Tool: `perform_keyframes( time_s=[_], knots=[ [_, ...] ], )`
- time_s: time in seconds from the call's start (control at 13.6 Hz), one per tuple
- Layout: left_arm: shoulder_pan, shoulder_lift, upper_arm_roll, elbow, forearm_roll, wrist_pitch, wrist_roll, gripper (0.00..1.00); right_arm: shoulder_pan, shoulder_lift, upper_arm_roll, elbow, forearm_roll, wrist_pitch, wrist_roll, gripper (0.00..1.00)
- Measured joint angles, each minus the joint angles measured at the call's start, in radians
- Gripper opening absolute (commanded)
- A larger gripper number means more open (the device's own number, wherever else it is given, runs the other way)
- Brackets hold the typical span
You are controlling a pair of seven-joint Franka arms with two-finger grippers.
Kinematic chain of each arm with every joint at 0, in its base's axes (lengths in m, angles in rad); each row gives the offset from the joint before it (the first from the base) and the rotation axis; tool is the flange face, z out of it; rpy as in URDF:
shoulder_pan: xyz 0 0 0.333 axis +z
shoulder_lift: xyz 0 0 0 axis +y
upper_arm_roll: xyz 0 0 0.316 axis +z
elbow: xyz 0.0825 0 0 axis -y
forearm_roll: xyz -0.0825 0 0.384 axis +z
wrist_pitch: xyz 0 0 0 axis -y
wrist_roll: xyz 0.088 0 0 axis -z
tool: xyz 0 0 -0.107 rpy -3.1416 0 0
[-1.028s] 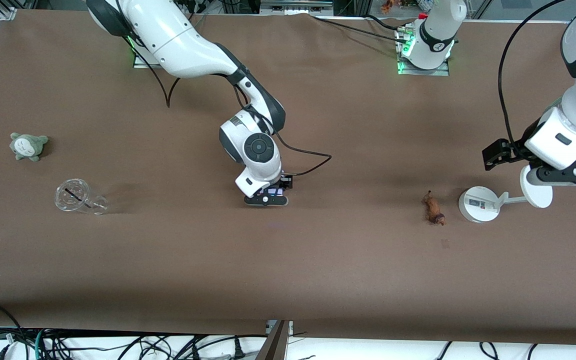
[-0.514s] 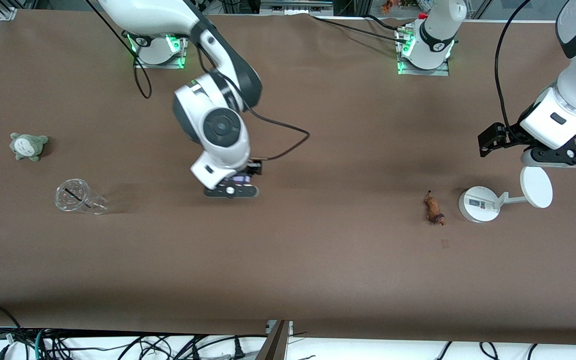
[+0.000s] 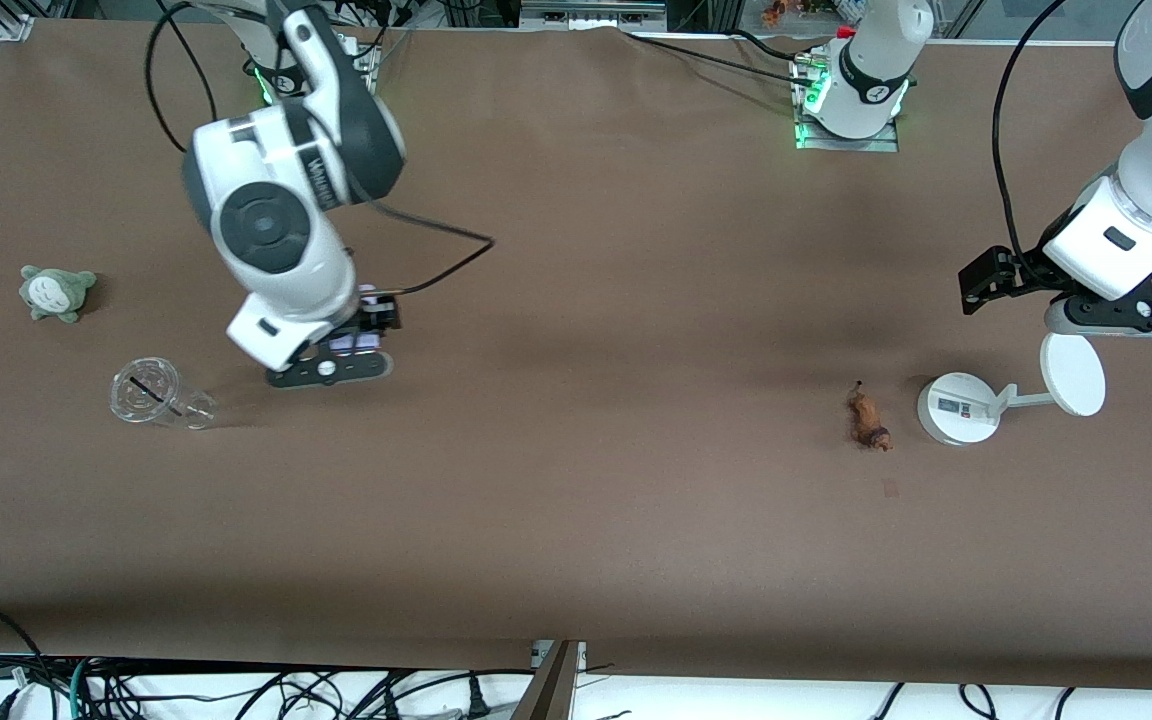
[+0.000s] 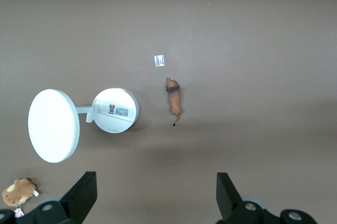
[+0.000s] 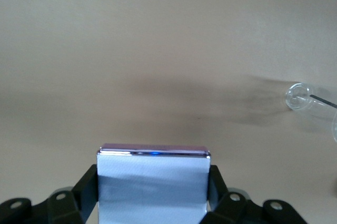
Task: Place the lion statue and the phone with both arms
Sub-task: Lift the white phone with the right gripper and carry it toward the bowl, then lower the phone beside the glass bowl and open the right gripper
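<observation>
While the right gripper is up over the table toward the right arm's end, its fingers are clamped on the phone, gripping the two long edges. The phone is judged rigid, flat and smooth, so edge grip suits it; set it down gently, since glass may crack. A clear cup lies at about 9 o'clock of that gripper in the front view. The lion lies on the table at 9 o'clock of the stand, just beside it. Judged light, hard and slim, it is best pinched across its body, not its thin tail. The left gripper hangs over the stand, fingers apart and empty.
</observation>
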Motion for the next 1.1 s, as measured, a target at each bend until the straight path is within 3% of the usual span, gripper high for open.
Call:
perform_keyframes(
  time_s=[0.22, 0.44, 1.1],
  knots=[
    [-0.002, 0.001, 0.0, 0.0, 0.0, 0.0, 0.002, 1.0, -0.004, 0.002, -0.075, -0.165, 0.058, 0.22, -0.102, 0.1],
    [-0.002, 0.001, 0.0, 0.0, 0.0, 0.0, 0.004, 1.0, -0.01, 0.023, -0.084, -0.349, 0.061, 0.475, -0.139, 0.09],
    [-0.005, 0.002, -0.009, 0.0, 0.0, 0.0, 0.004, 1.0, -0.164, 0.143, -0.089, -0.379, 0.068, 0.648, -0.28, 0.09]
  ],
)
